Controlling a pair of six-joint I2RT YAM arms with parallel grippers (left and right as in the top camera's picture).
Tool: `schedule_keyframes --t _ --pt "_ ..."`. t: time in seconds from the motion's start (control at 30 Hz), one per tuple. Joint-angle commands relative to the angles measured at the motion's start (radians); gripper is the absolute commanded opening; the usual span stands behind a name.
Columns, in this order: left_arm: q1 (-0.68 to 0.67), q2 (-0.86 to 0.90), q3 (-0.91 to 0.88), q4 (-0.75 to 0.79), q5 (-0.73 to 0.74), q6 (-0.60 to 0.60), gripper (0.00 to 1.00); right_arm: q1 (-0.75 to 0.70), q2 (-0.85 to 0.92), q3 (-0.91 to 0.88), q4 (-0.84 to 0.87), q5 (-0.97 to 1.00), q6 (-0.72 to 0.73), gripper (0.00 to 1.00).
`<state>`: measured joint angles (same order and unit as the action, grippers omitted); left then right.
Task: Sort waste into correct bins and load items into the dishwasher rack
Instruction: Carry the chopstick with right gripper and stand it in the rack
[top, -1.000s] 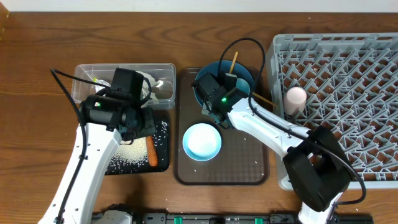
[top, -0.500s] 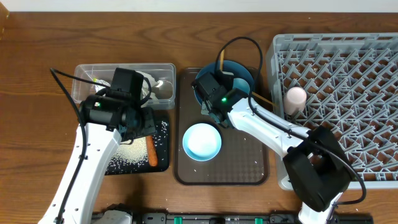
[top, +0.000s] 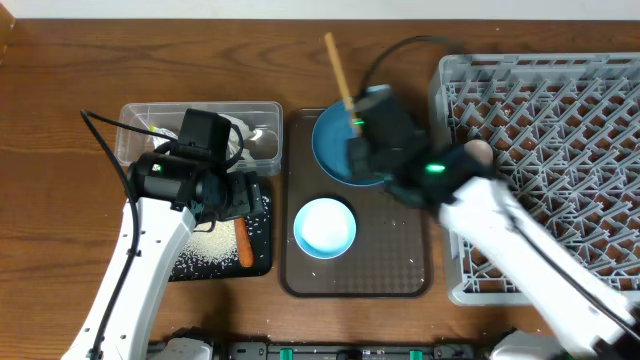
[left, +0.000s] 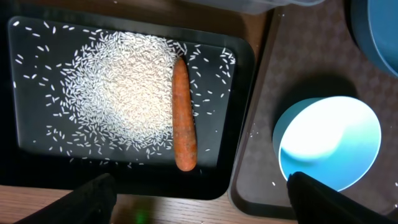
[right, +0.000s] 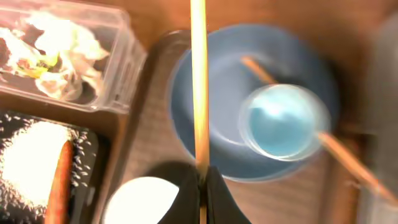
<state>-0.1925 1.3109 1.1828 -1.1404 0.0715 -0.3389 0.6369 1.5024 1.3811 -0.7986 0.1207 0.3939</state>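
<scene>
My left gripper hangs open over the black tray, nothing between its fingers. Loose rice and the orange carrot lie in that tray. My right gripper is shut on one wooden chopstick, which sticks up and away from it above the blue plate. The light blue cup stands on the plate, and the second chopstick lies under it. The pale blue bowl sits on the brown tray. The clear tub holds tissue and the yellow wrapper.
The brown serving tray lies in the middle between the bins and the grey rack. A pink cup stands at the rack's left edge, partly hidden by my right arm. Bare wood runs along the far side.
My left jaws have spread wide above the black tray. My right arm has risen and swung right, lifting the chopstick off the blue plate.
</scene>
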Motion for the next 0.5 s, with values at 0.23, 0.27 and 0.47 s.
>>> schedule_keyframes --t 0.23,0.27,0.47 --pt "0.004 -0.013 0.013 0.000 -0.013 0.006 0.98 -0.424 -0.157 0.008 -0.279 0.002 -0.538 0.01" --pt "0.004 -0.013 0.013 0.000 -0.013 0.006 0.98 -0.460 -0.150 0.006 -0.285 0.002 -0.553 0.01" --pt "0.004 -0.013 0.013 0.000 -0.013 0.006 1.00 -0.630 -0.057 -0.011 -0.283 0.001 -0.676 0.01"
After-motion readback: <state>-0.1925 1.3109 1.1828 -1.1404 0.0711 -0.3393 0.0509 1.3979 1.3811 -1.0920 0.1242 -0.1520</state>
